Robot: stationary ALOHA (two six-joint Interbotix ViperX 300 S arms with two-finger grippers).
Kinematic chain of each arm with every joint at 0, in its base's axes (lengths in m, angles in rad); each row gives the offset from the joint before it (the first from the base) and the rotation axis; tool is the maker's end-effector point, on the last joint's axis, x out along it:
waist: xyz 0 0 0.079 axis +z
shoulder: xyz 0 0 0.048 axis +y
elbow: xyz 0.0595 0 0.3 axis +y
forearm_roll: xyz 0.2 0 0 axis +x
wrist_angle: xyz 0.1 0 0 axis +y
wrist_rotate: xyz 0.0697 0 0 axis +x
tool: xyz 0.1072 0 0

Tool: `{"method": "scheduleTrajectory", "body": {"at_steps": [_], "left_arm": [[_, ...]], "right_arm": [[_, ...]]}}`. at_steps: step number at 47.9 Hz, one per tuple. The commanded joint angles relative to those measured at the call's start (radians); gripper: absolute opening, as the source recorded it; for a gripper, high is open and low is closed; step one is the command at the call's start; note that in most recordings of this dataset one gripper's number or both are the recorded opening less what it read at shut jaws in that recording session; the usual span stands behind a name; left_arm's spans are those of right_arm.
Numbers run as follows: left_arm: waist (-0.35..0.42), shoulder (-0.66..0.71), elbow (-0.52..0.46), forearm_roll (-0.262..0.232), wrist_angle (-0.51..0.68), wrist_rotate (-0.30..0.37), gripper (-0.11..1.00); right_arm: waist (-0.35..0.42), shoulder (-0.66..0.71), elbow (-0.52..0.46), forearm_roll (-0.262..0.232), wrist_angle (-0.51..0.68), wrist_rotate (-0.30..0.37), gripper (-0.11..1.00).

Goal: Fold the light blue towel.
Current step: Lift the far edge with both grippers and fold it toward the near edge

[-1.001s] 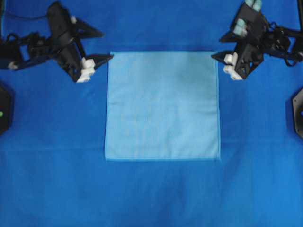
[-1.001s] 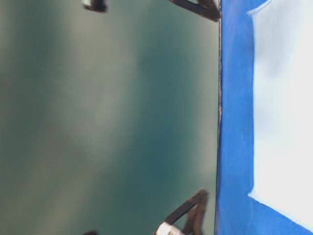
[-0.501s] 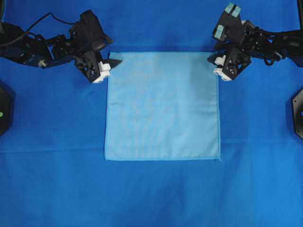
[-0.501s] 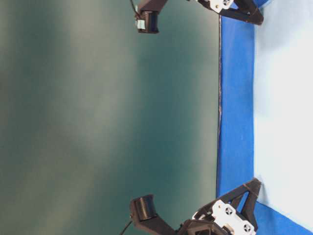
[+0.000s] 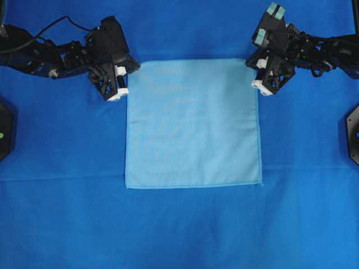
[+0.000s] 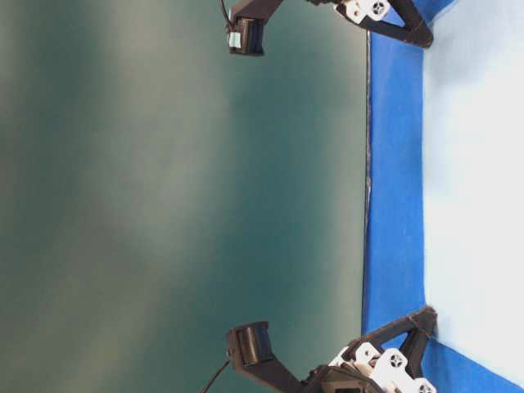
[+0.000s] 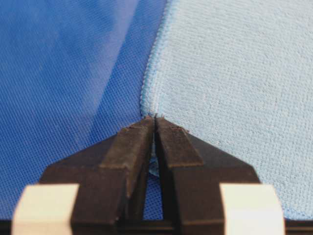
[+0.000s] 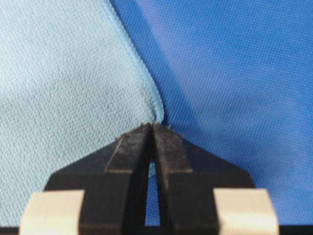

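Both arms reach inward from the far sides. The left tool (image 5: 127,77) and the right tool (image 5: 256,73) each have their jaws pressed together, tips angled down.

You've got the light blue towel (image 5: 193,123): pale sky-blue w/ fine woven texture & slightly darker stitched hem. Table cloth (image 5: 185,230) under it: deep royal blue, plain weave. Left gripper (image 7: 154,125) & right gripper (image 8: 150,129): black fingers, cream-white blocks at base
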Motion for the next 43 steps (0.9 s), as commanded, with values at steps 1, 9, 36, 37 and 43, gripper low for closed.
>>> {"method": "scheduleTrajectory", "body": {"at_steps": [1, 9, 36, 37, 43], "left_arm": [[-0.002, -0.014, -0.018, 0.0, 0.009, 0.008, 0.02], [-0.002, -0.051, -0.035, 0.0, 0.046, 0.029, 0.02], [-0.025, -0.213, -0.034, 0.0, 0.196, 0.071, 0.02], [-0.029, -0.213, -0.032, 0.0, 0.198, 0.071, 0.02], [-0.074, -0.213, -0.029, 0.0, 0.216, 0.067, 0.02]], "right_arm": [[0.002, -0.031, 0.003, 0.011, 0.014, 0.005, 0.02], [0.002, -0.091, 0.02, 0.02, 0.009, 0.011, 0.02], [0.008, -0.218, 0.015, 0.02, 0.058, 0.011, 0.02], [0.011, -0.218, 0.014, 0.021, 0.066, 0.011, 0.02], [0.048, -0.233, 0.012, 0.025, 0.121, 0.02, 0.02]]}}
